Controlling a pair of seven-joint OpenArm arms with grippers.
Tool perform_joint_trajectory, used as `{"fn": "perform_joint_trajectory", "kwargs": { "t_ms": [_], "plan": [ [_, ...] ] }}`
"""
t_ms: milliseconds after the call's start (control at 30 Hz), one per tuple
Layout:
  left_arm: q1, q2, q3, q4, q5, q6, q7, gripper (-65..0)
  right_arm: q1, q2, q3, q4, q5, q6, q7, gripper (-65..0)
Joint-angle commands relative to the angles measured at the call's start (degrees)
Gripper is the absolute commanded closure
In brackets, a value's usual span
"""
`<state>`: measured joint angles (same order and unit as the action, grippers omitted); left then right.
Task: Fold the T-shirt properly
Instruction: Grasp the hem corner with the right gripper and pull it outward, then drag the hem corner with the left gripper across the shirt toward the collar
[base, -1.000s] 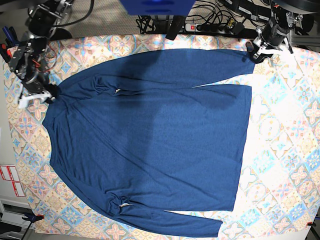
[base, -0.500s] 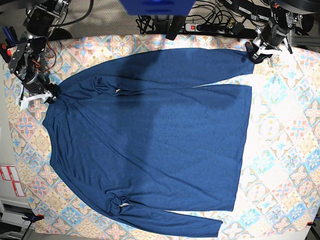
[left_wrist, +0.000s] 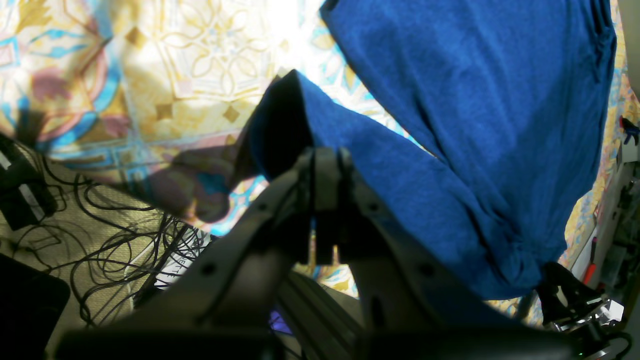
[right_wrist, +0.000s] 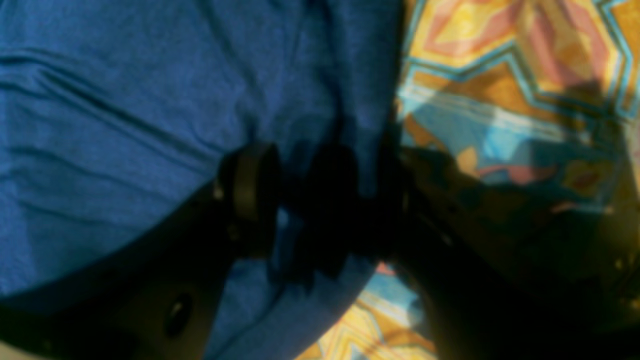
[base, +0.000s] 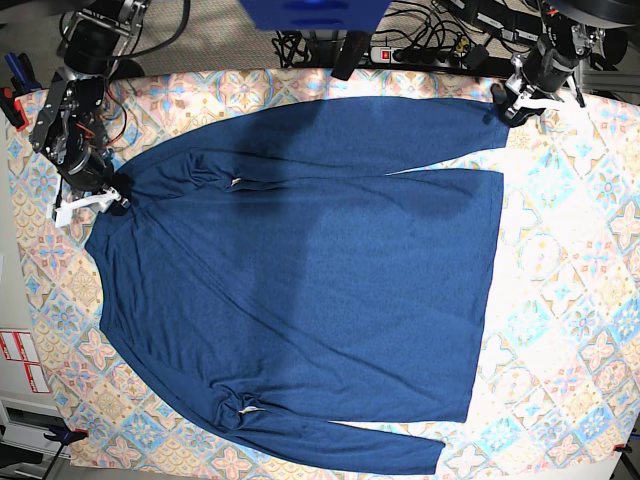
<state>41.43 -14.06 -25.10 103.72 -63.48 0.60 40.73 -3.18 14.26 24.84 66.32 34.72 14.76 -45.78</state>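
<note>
Across the tile-patterned tablecloth (base: 560, 300) the T-shirt (base: 310, 290) lies flat, sleeves along its upper and lower edges. My left gripper (base: 503, 108) is clamped on the upper sleeve's cuff. My right gripper (base: 105, 198) is open over the fabric at the shoulder edge.

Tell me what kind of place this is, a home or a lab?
Most likely a robotics lab bench: two robot arms work a T-shirt laid on a patterned tablecloth, with a power strip and loose cables behind the table.
</note>
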Motion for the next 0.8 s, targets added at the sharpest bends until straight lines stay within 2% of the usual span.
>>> {"fn": "perform_joint_trajectory", "kwargs": {
  "t_ms": [0,100,233,400,567,767],
  "plan": [
    [0.3,-0.4,-0.3,0.7,-0.6,-0.6,-0.5,0.0,0.1,0.0,-0.2,0.3,0.4,0.3,-1.8,-27.8],
    [0.3,-0.4,-0.3,0.7,-0.6,-0.6,-0.6,0.0,0.1,0.0,0.1,0.3,0.5,0.3,-1.8,-17.9],
    [0.2,-0.4,-0.4,0.7,-0.6,-0.6,-0.7,0.0,0.3,0.0,0.3,0.3,0.5,0.3,-1.7,0.0],
    [0.2,-0.6,-0.4,1.1,-0.7,-0.6,-0.8,0.0,0.2,0.0,0.3,0.3,0.5,0.7,-1.7,-0.5],
    [0.2,-0.8,-0.5,1.1,-0.7,-0.6,-0.9,0.0,0.1,0.0,0.3,0.4,0.5,6.4,-1.7,-0.5],
    [-4.0,-0.9,-4.1,1.1,-0.7,-0.6,-0.5,0.0,0.3,0.0,0.3,0.4,0.5,7.3,-1.7,-0.4]
  ]
}}
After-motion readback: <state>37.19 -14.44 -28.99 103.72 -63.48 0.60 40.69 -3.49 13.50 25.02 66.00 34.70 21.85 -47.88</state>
